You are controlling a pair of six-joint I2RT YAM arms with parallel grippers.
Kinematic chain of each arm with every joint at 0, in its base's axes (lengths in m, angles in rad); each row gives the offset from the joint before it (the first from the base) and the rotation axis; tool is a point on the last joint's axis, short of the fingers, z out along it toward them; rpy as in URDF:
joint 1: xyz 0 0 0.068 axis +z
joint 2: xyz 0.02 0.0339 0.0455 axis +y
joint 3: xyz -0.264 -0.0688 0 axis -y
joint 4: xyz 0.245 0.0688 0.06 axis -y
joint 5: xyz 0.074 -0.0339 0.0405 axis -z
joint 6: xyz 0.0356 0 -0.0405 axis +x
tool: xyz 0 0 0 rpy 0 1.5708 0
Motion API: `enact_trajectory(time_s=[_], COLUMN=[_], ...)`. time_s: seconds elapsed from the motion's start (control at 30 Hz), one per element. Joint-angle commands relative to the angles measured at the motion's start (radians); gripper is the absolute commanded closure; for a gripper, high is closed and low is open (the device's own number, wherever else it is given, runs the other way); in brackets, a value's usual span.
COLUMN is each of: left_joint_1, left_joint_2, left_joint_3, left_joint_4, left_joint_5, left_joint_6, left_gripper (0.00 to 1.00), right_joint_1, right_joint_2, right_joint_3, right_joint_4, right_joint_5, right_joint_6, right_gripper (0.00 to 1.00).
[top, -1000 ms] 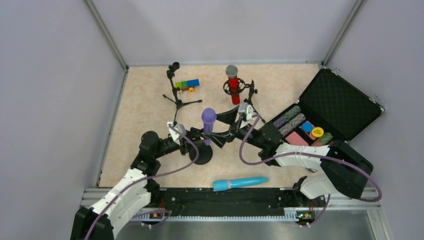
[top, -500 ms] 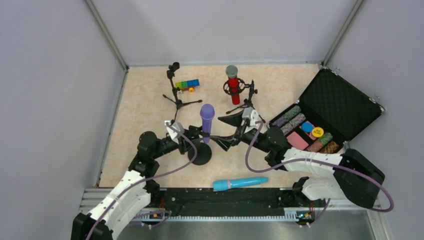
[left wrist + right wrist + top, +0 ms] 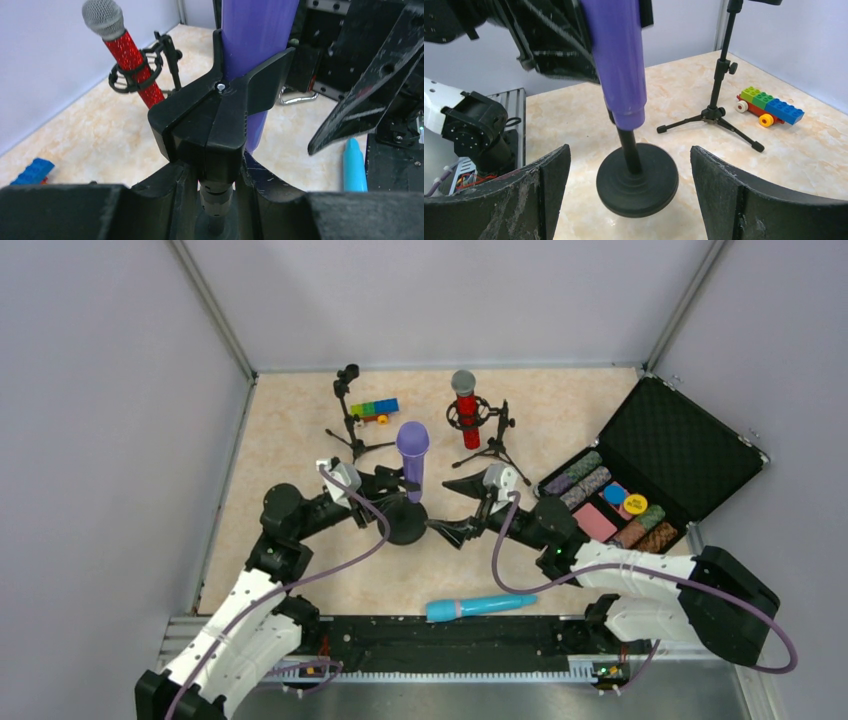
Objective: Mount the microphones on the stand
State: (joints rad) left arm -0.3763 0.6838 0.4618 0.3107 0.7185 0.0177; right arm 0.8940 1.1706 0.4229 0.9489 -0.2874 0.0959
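The purple microphone (image 3: pixel 412 453) stands upright in the black clip (image 3: pixel 220 120) of a round-base stand (image 3: pixel 405 526). My left gripper (image 3: pixel 383 485) is shut on that stand's post just under the clip, as the left wrist view (image 3: pixel 217 200) shows. My right gripper (image 3: pixel 455 508) is open and empty just right of the stand; in the right wrist view (image 3: pixel 634 197) its jaws flank the base (image 3: pixel 638 180) without touching. The red microphone (image 3: pixel 466 408) sits in a tripod stand at the back. The light-blue microphone (image 3: pixel 480 607) lies near the front edge.
An empty tripod stand (image 3: pixel 351 418) stands at the back left with a toy brick car (image 3: pixel 375 409) beside it. An open black case (image 3: pixel 690 445) with poker chips lies at the right. Grey walls enclose the table.
My left gripper has lifted the round-base stand with the purple microphone straight up. My right gripper has drawn back from the microphone's clip and stays open beside the base.
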Motion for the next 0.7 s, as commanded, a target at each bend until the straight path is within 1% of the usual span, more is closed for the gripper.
enact_trajectory(time_s=[0.0, 0.23, 0.4, 0.67], left_joint_1=[-0.023, -0.105, -0.178, -0.241], left_joint_2=[0.018, 0.085, 0.133, 0.191], left_joint_3=[0.118, 0.198, 0.242, 0.299], left_joint_4=[0.095, 0.093, 0.096, 0.128], left_joint_5=[0.033, 0.018, -0.007, -0.042], left_joint_6=[-0.008, 0.012, 0.041, 0.030], left_gripper=[1.00, 1.00, 1.00, 1.00], right_joint_1=[-0.001, -0.001, -0.002, -0.001], right_joint_2=[0.002, 0.044, 0.077, 0.114], right_joint_3=[0.005, 0.027, 0.044, 0.040], right_joint_4=[0.026, 0.058, 0.073, 0.073], right_joint_5=[-0.032, -0.074, -0.104, -0.088], right_joint_6=[-0.025, -0.031, -0.031, -0.055], right_gripper=[0.13, 0.13, 0.15, 0.20])
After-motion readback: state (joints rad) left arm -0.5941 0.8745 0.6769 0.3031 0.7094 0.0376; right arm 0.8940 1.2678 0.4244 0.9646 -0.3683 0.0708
